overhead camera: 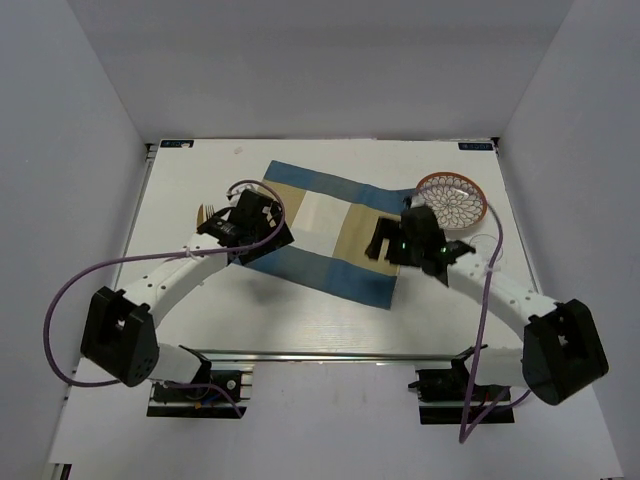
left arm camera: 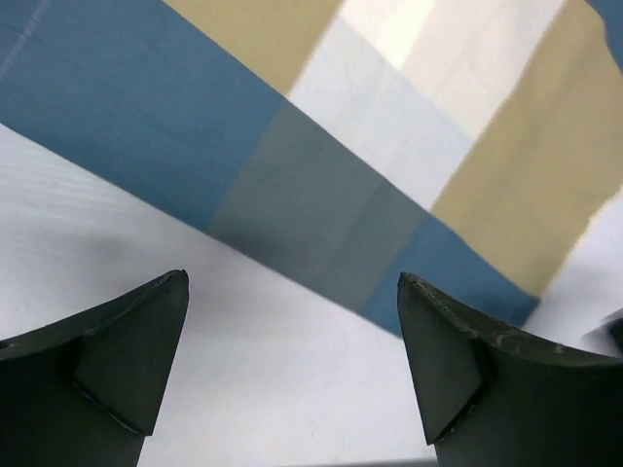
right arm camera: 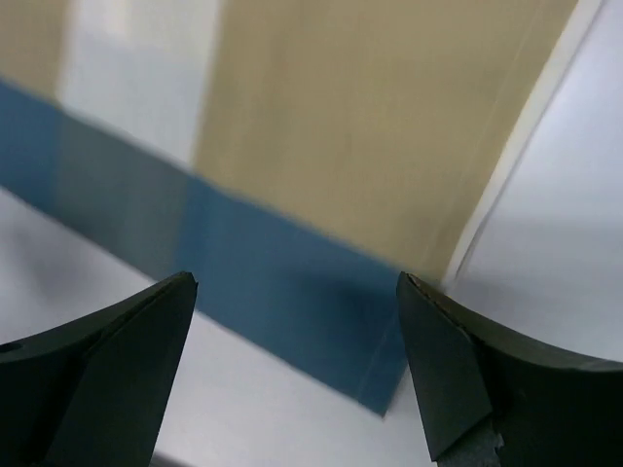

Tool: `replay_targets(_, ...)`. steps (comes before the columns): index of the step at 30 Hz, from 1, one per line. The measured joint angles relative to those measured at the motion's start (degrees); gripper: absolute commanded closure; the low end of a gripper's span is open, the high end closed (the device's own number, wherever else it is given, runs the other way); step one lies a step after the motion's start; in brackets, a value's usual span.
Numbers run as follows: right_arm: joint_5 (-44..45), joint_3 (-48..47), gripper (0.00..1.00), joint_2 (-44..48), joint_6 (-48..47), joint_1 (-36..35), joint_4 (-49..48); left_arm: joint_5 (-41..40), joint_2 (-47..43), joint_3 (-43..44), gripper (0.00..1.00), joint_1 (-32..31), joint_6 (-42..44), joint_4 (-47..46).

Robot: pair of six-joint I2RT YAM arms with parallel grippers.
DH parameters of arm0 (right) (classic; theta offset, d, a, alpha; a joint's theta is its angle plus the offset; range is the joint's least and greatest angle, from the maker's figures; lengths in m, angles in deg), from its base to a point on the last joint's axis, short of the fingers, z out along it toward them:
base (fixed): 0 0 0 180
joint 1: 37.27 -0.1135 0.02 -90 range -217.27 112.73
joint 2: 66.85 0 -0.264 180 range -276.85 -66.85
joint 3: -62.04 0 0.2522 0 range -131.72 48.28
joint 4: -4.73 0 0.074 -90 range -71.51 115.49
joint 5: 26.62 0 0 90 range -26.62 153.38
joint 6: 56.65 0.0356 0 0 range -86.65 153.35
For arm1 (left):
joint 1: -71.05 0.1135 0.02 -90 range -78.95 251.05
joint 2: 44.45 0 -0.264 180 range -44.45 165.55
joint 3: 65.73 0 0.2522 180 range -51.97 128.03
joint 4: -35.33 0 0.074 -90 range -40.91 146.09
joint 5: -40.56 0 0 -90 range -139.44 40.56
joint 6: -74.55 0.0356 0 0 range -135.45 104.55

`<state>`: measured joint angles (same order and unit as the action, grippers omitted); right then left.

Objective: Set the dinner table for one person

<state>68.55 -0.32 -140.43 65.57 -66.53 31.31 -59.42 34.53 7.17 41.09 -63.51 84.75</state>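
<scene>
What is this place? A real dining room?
Probably not. It looks like a robot test booth: blank walls box in the dinner table, and the left arm and right arm are bolted at its edge.

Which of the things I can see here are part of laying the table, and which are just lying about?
Part of the job: the dinner table, the striped placemat, the patterned plate, and what looks like a fork left of the placemat.

Just there: the purple cables trailing from the arms, and the grey walls.
</scene>
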Motion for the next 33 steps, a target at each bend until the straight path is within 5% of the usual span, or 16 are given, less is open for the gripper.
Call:
replay_targets(5,-8.3,17.3,0.11,1.5,6.0,-4.5,-4.4,-3.9,12.0,7.3,0.02,0.7,2.5,0.4)
replay_targets(11,-7.7,17.9,0.11,0.7,9.6,-7.7,-10.8,-7.5,32.6,26.1,0.02,1.0,5.4,4.4)
replay_targets(15,-6.0,11.1,0.11,-8.8,9.8,-6.1,-10.1,-8.4,43.7,34.0,0.02,1.0,3.0,9.9)
replay_targets(24,-2.4,-8.9,0.11,-26.2,7.3,0.7,-4.8,-9.3,38.1,24.9,0.02,1.1,-2.6,8.9)
replay_targets(33,4.4,-6.5,0.11,-22.4,6.3,3.6,2.4,-7.8,41.4,31.2,0.02,1.3,4.0,13.3)
